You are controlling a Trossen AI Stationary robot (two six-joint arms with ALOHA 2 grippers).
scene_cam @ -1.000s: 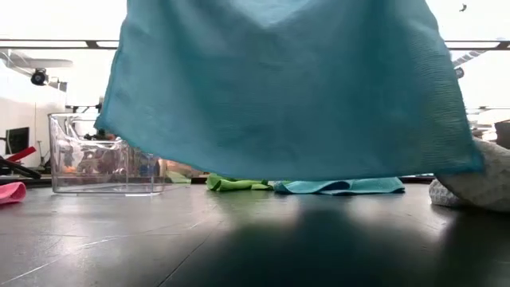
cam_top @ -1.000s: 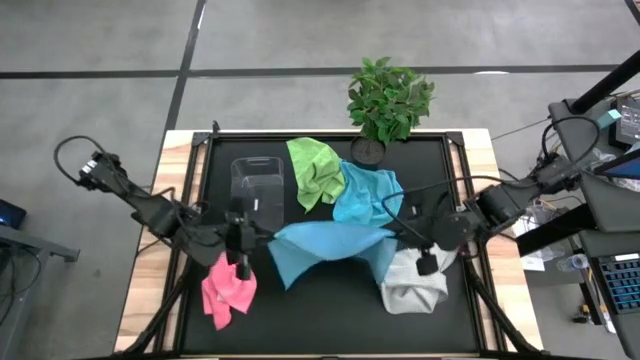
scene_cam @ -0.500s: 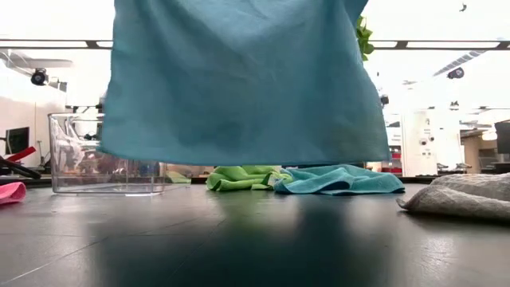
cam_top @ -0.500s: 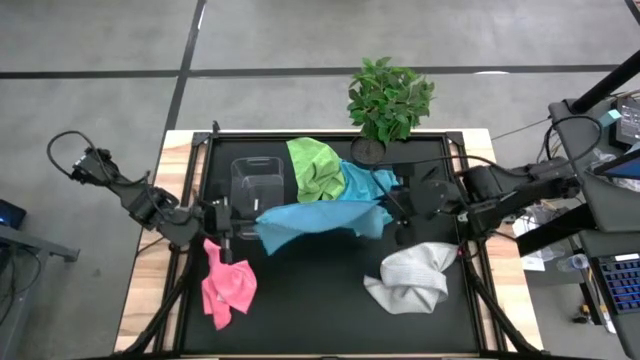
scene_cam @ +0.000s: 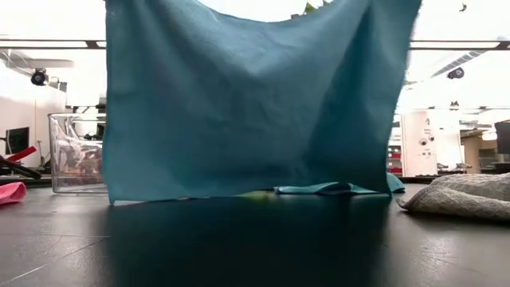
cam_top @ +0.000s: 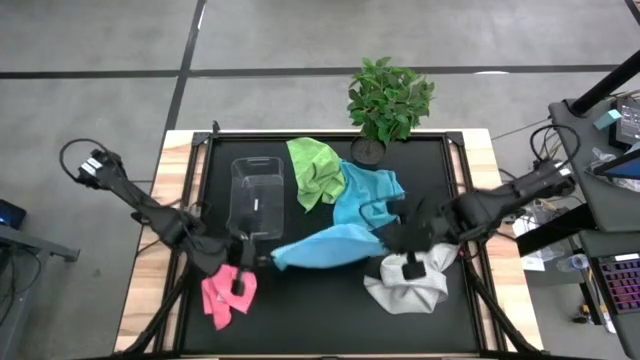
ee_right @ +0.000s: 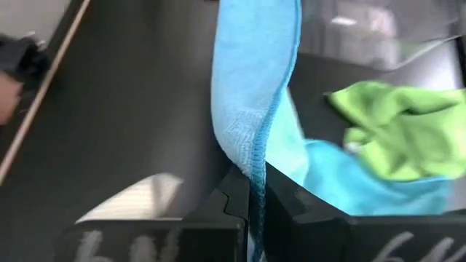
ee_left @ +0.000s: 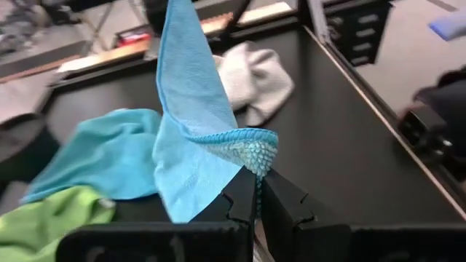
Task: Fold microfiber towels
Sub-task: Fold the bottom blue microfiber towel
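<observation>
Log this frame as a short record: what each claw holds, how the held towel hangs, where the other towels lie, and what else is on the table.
left claw: shut on a corner of the held blue towel
right claw: shut on another corner of the same towel
held towel: hangs between both claws, lower edge at or near the mat
second blue towel: bunched, at the back
green towel: crumpled beside it
pink towel: front left
grey towel: front right
bin: clear, left of centre
plant: back edge

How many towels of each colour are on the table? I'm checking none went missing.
Light blue towels: 2 (held towel, lying towel)
Lime green towel: 1
Pink towel: 1
Grey-white towel: 1
Total: 5
</observation>
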